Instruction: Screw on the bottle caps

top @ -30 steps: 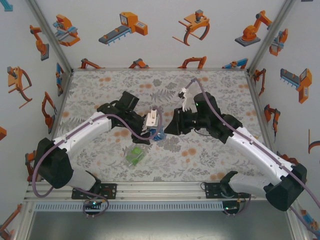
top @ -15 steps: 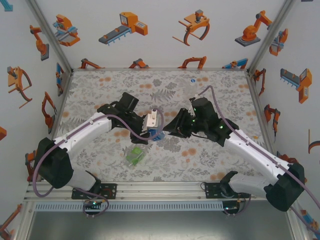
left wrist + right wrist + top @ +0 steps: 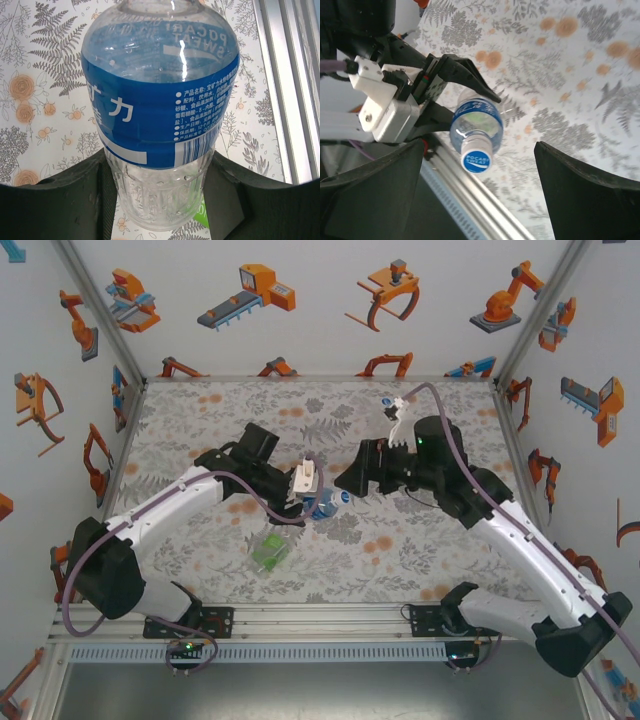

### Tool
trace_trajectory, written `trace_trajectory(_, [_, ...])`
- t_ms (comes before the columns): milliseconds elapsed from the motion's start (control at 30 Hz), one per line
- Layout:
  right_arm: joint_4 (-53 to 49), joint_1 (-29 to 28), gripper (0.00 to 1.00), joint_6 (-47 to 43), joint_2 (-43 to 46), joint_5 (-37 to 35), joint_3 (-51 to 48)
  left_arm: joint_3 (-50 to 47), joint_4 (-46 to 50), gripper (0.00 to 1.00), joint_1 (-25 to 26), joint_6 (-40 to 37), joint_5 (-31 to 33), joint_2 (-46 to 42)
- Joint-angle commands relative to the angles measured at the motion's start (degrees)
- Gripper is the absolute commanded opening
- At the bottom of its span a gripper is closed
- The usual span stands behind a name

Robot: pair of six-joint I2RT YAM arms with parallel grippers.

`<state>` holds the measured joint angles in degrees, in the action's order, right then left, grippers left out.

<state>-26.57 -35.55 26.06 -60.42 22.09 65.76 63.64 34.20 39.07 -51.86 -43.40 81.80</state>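
Note:
My left gripper (image 3: 308, 496) is shut on the lower body of the blue-label bottle (image 3: 322, 506), held tilted above the table with its neck toward the right arm. In the left wrist view the bottle (image 3: 160, 100) sits between both dark fingers (image 3: 75, 200). A cap with a blue printed top (image 3: 476, 161) sits on the bottle's neck (image 3: 476, 125). My right gripper (image 3: 479, 167) stands open, its fingers wide apart on either side of the cap and touching nothing. From above, the right gripper (image 3: 347, 478) sits just behind the cap (image 3: 343, 498).
The green-label bottle (image 3: 270, 550) lies on its side on the patterned table (image 3: 430, 550), in front of the left gripper. A small clear item with a bluish top (image 3: 385, 401) stands near the back edge. An aluminium rail (image 3: 320, 620) runs along the near edge.
My right gripper has let go of the cap, opened wide and drawn back slightly, with its wrist turned. The left gripper still holds the blue-label bottle in the same spot.

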Motion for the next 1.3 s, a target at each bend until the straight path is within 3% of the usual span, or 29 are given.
trace_trajectory(0, [1.51, 0.81, 0.76, -18.05, 1.18, 9.81, 0.85, 1.25, 0.05, 0.00, 0.13, -0.38, -2.58, -1.70])
trace_trajectory(100, [0.09, 0.86, 0.71, -28.55, 1.24, 16.06, 0.77, 1.24, 0.08, 0.00, 0.15, -0.43, -2.63, -1.74])
trace_trajectory(267, [-2.33, 0.78, 0.53, -44.54, 0.94, 22.23, -1.17, 1.23, 0.10, 0.00, 0.17, -0.51, -2.90, -1.82])
trace_trajectory(500, [-1.94, 0.75, 0.60, -56.84, 0.84, 20.79, -3.36, 1.29, 0.23, 0.00, 0.16, -0.44, -2.97, -1.82])
trace_trajectory(1067, [3.62, 0.74, 0.55, -57.88, -2.32, 26.28, -5.78, 1.50, 0.36, 0.00, 0.22, -0.17, -2.92, -1.75])
trace_trajectory(1267, [4.33, 0.75, 0.45, -57.86, -2.46, 26.21, -6.34, 1.80, 0.90, 0.00, 0.22, -0.16, -2.86, -1.40])
